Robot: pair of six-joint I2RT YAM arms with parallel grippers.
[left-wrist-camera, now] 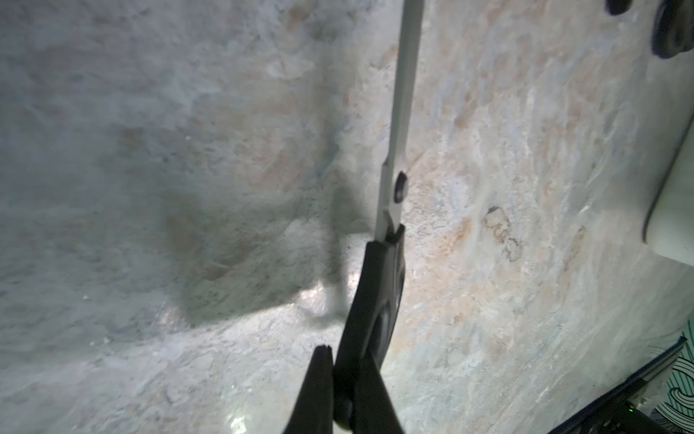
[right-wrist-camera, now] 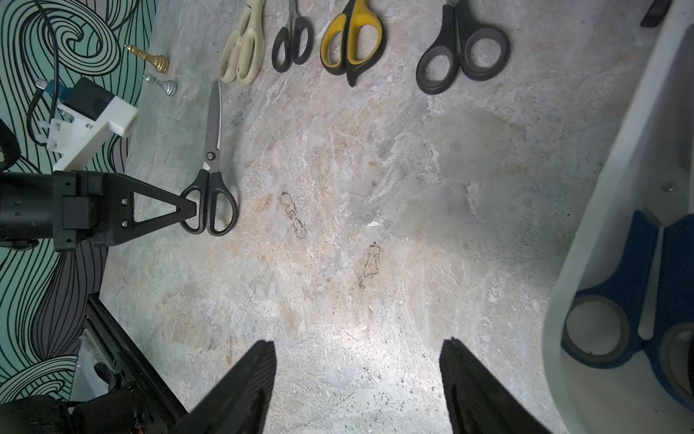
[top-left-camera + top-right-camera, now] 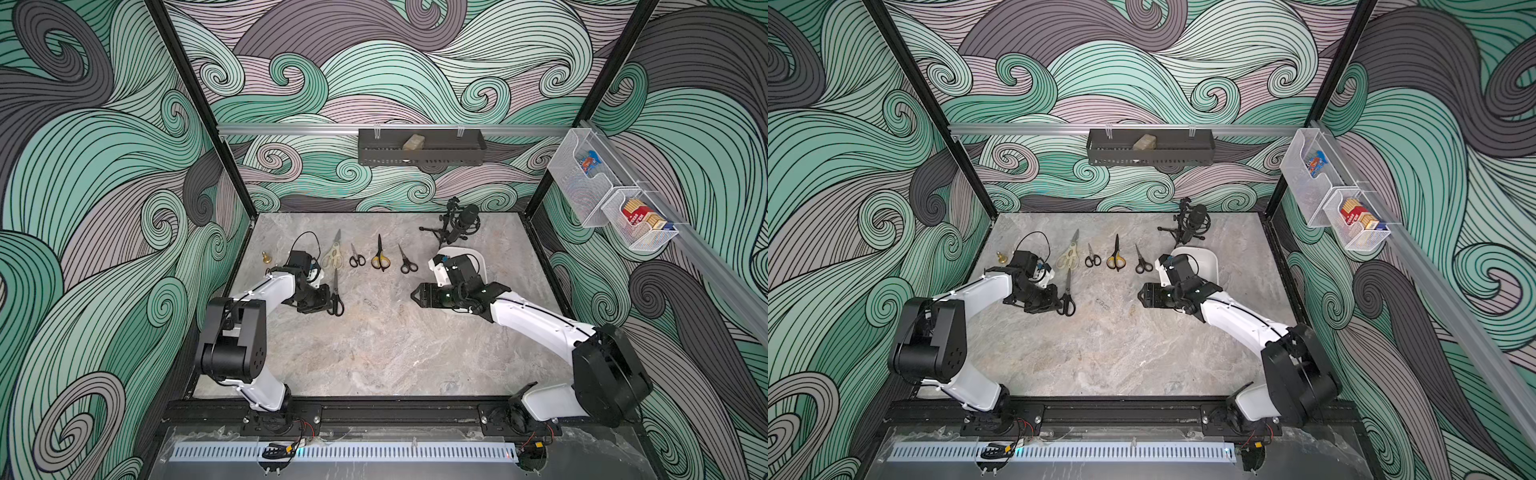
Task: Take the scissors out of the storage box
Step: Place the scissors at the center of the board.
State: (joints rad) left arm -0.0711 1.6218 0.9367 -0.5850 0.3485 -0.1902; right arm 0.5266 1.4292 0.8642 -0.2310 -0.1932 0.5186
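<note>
Nothing legible; the red packets (image 3: 635, 215) in the wire basket (image 3: 653, 246) may carry print, too blurred to read.

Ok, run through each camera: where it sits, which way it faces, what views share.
Top views: high over the robot's side, looking down and forward over the table; left arm, right arm, left claw, right claw show.
Left wrist: on the left arm, looking along its shut claw at the long black scissors it grips.
Right wrist: on the right arm, looking past its open claw across the table to the left claw; storage box alongside.
Shared: all show the long black scissors.
</note>
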